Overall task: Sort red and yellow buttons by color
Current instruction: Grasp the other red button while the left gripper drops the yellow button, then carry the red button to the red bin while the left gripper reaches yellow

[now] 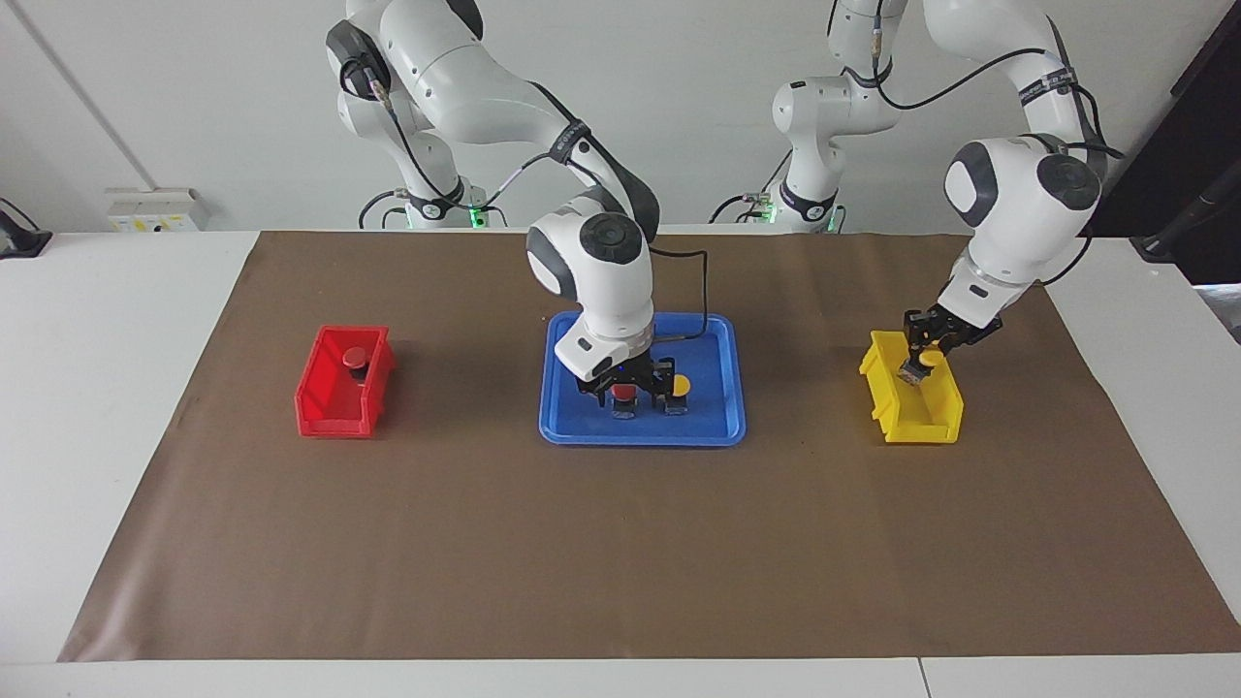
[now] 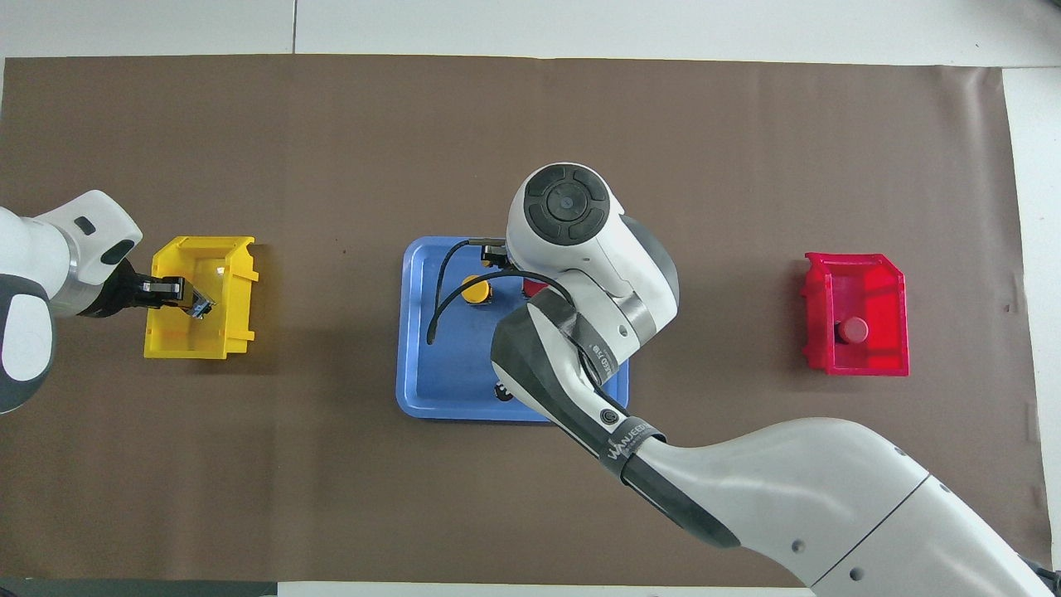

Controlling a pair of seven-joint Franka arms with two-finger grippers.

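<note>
Now left tool gripping tilted yellow button, right tool around upright red button.

i see a brown mat covering most of the white table. in the middle of the mat sits a blue tray, flat with a low rim. toward the right arm's end of the table stands a red bin, toward the left arm's end a yellow bin, each well apart from the tray. a white socket box sits by the wall.
</note>
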